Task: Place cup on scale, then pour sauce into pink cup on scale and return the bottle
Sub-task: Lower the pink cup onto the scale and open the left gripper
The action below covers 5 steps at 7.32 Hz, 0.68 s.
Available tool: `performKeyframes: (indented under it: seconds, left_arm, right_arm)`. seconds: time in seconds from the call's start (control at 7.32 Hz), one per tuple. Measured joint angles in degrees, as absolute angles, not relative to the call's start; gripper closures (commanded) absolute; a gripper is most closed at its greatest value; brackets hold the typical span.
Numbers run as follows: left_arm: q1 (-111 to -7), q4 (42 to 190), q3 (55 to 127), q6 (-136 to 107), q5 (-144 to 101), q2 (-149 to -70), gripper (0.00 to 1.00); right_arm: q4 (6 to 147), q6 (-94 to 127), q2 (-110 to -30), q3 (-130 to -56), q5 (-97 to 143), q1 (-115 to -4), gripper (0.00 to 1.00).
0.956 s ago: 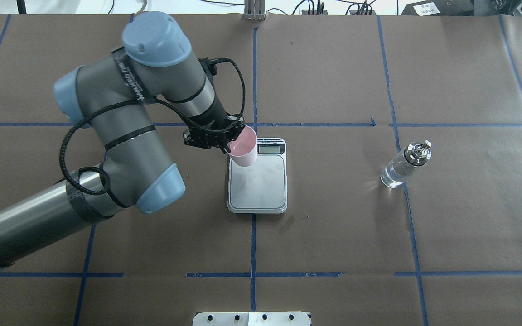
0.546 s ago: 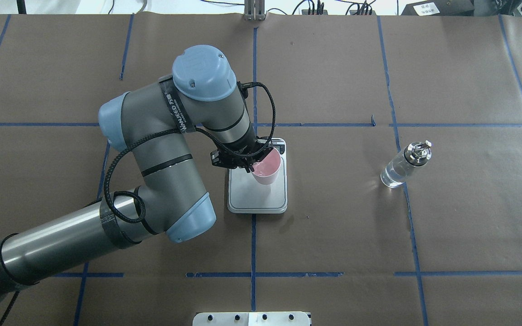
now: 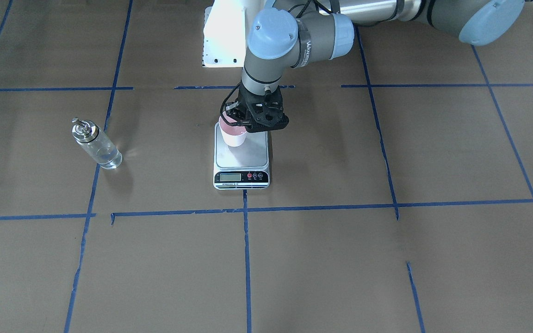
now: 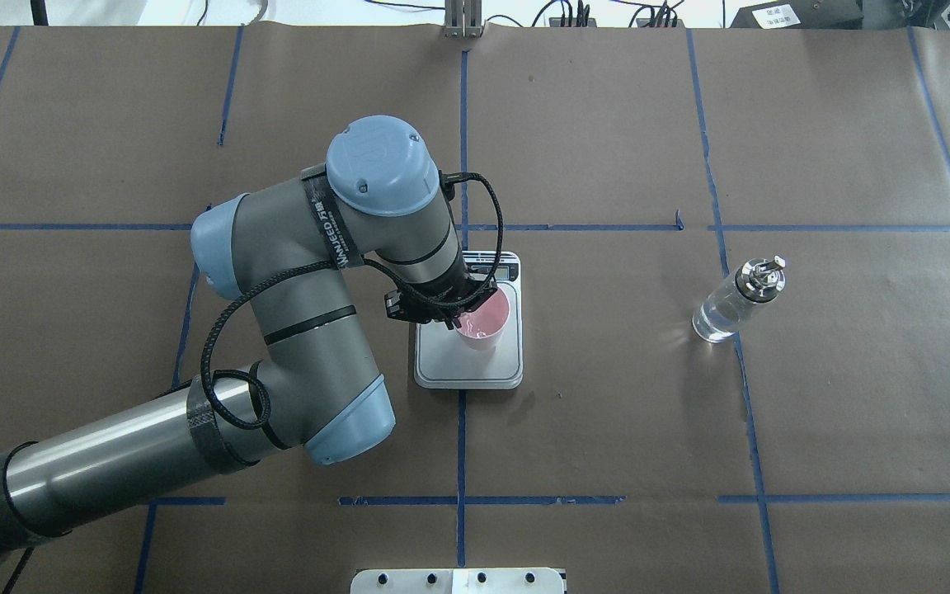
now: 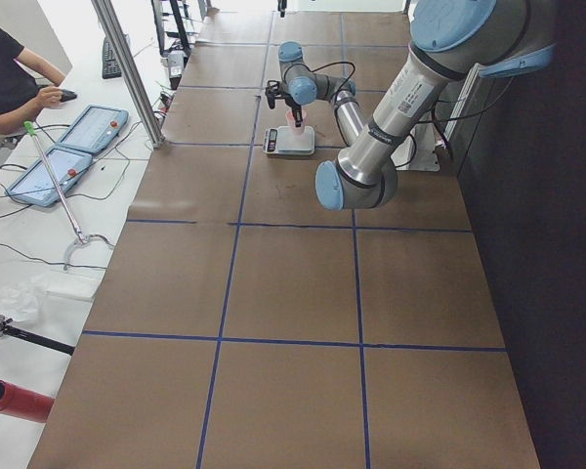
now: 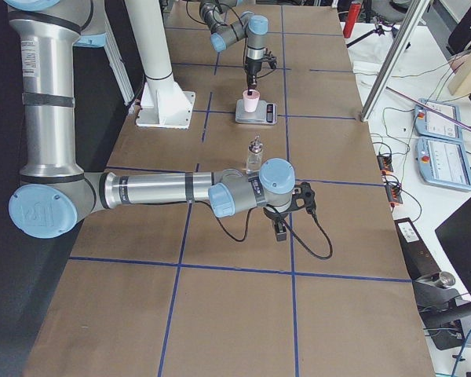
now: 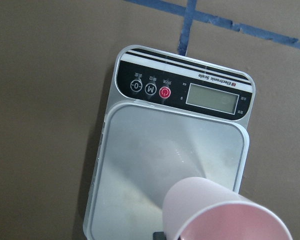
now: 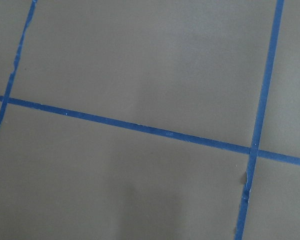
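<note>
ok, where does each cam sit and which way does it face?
Front-facing: across the table, facing the robot; left arm, left hand gripping cup at scale.
Overhead: behind the robot, looking down; left arm, bottle.
Exterior left: table's left end; left arm.
Exterior right: opposite end; right arm near, left far.
Left wrist: down at scale, cup.
Right wrist: down at table only.
Shared: front-facing and overhead both show cup, scale, bottle.

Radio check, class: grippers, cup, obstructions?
Left gripper shut on pale pink tapered cup over steel-grey square scale. Right gripper: empty; open or shut, cannot tell. Clear glass bottle stands apart.
</note>
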<state>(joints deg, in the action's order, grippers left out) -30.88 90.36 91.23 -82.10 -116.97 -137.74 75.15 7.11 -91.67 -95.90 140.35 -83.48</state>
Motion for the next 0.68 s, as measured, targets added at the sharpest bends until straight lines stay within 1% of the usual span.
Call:
performKeyframes:
  seconds: [0.68]
  left_arm:
    - [-30.85, 90.71, 91.98, -82.03, -115.87, -136.68, 1.00]
  right_arm:
    - [75.15, 7.12, -91.70, -96.31, 140.34, -83.50, 0.00]
